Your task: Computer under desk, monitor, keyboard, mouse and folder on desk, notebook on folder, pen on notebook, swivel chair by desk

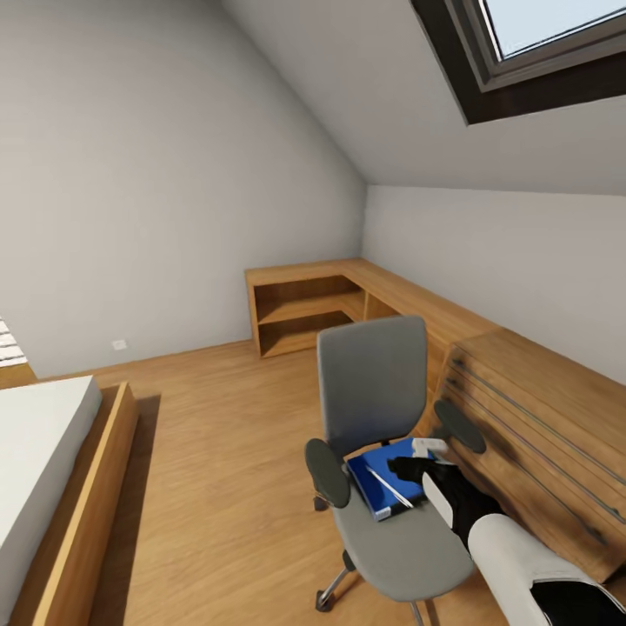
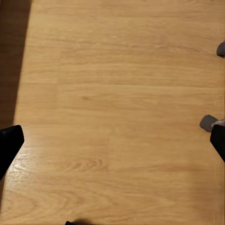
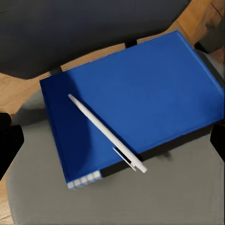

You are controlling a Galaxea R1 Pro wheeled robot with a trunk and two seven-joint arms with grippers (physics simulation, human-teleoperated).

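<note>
The right gripper (image 3: 112,140), jaws spread wide, is held directly above the folder (image 3: 140,98) on the chair (image 1: 396,530), the pen (image 3: 105,132) lying diagonally between the jaws.

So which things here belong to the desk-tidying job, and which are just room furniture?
Job items:
swivel chair
blue folder on its seat
pen lying on the folder
right claw over the folder

Just there:
bed
corner shelf unit
light-wood drawer chest

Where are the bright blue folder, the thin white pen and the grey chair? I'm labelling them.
bright blue folder (image 3: 154,79): right wrist view, bare cover.
thin white pen (image 3: 101,127): right wrist view, mid-barrel.
grey swivel chair (image 1: 372,382): head view, backrest.
</note>
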